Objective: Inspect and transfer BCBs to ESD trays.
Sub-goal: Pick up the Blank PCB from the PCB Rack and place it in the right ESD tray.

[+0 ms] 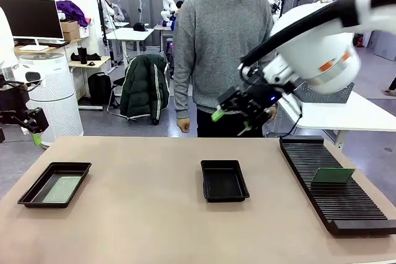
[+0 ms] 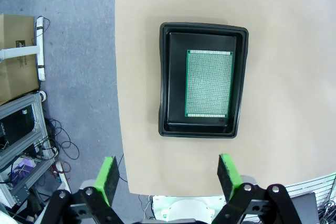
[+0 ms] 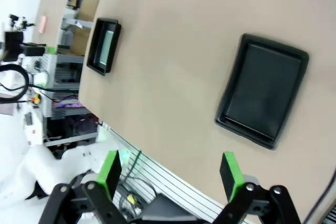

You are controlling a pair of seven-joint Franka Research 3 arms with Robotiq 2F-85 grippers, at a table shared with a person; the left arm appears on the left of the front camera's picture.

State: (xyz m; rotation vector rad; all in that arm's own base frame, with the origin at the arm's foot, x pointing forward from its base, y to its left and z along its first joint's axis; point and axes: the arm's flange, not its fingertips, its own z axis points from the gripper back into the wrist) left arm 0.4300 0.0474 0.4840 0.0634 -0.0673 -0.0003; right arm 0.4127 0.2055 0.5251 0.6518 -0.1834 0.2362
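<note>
One BCB point(image 2: 209, 83) lies flat in the left ESD tray point(image 2: 164, 77), which sits near the table's left edge point(image 1: 34, 195). My left gripper point(image 2: 168, 177) hangs open high above that tray with nothing between its pads. The second ESD tray point(image 1: 224, 195) stands empty at the table's middle point(image 3: 262, 90). Another BCB point(image 1: 332, 175) stands on edge in the long black slotted rack point(image 1: 346, 205) at the right. My right gripper point(image 1: 232, 122) hovers open and empty above the far side of the table, behind the middle tray.
A person in a grey sweater stands at the far edge, one hand point(image 1: 184, 126) hanging by their side. Bare tan tabletop point(image 1: 142, 202) lies between the two trays. Beyond the table's left edge are boxes and cables on the floor point(image 2: 31, 129).
</note>
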